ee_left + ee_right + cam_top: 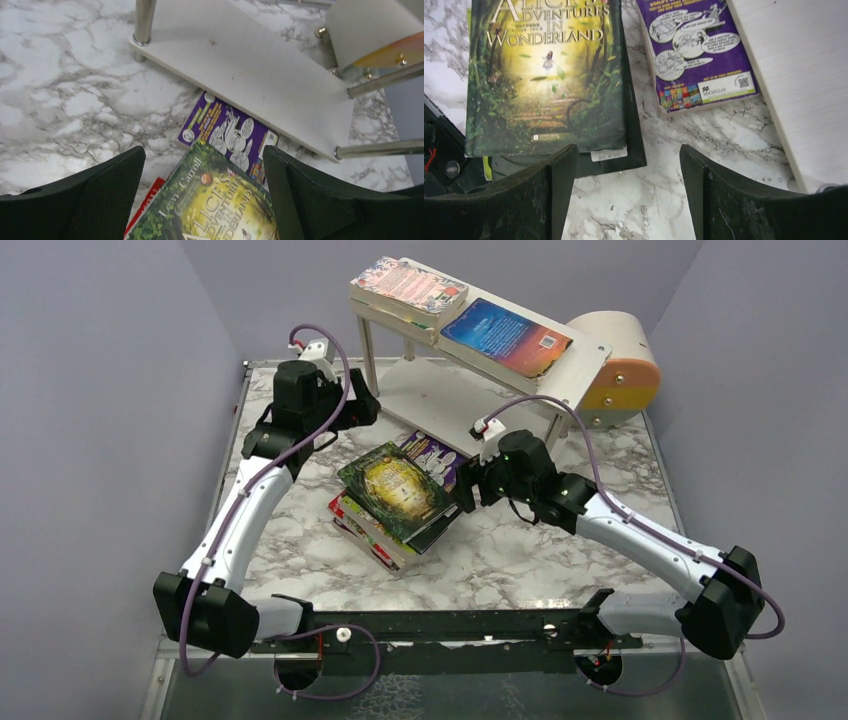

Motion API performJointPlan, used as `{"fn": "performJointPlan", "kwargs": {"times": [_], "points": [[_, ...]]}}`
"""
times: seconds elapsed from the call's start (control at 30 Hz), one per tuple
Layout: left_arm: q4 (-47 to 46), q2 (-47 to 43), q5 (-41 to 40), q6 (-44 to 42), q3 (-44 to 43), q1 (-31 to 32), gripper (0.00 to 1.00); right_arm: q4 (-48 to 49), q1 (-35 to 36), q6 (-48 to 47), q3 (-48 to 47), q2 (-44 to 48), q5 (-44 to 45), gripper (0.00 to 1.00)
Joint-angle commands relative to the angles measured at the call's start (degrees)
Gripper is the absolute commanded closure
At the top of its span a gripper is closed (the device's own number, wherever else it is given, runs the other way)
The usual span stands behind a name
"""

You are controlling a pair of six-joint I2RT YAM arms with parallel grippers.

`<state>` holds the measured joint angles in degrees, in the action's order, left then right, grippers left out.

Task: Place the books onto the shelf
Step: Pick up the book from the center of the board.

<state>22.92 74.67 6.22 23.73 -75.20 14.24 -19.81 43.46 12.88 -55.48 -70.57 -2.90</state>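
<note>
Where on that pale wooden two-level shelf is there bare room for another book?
The shelf's lower board, between the metal legs, looks bare. On the top board only the right end, past the blue-and-orange book, is free; the pink-patterned stack fills the left. The marble in front is crowded by the purple cartoon book and the green-topped pile.

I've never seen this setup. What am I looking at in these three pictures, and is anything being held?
Two robot arms are bolted to a marble table. The wide picture looks down from above; the other two come from cameras on each wrist, so the dark shapes below are its own fingers. The left gripper and right gripper are open, holding nothing. Between them lies a stack of books, a green book on top, a purple book beside it. The shelf carries a blue book and a pink-patterned book.
</note>
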Motion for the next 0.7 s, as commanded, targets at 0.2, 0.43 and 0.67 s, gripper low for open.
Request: {"fn": "performJointPlan", "kwargs": {"times": [0.2, 0.43, 0.67], "points": [[-0.2, -6.9, 7.4, 2.2, 14.7, -0.4, 0.15, -1.3, 4.1, 3.7, 4.6, 3.4, -0.8, 0.27], [-3.7, -8.3, 11.1, 2.8, 19.6, -2.8, 0.13, -0.6, 6.6, 5.3, 5.5, 2.6, 0.5, 0.27], [-5.9, -7.3, 13.2, 2.6, 22.0, -5.8, 0.13, 0.6, 6.8, 5.4, 5.7, 1.1, 1.1, 0.27]]}}
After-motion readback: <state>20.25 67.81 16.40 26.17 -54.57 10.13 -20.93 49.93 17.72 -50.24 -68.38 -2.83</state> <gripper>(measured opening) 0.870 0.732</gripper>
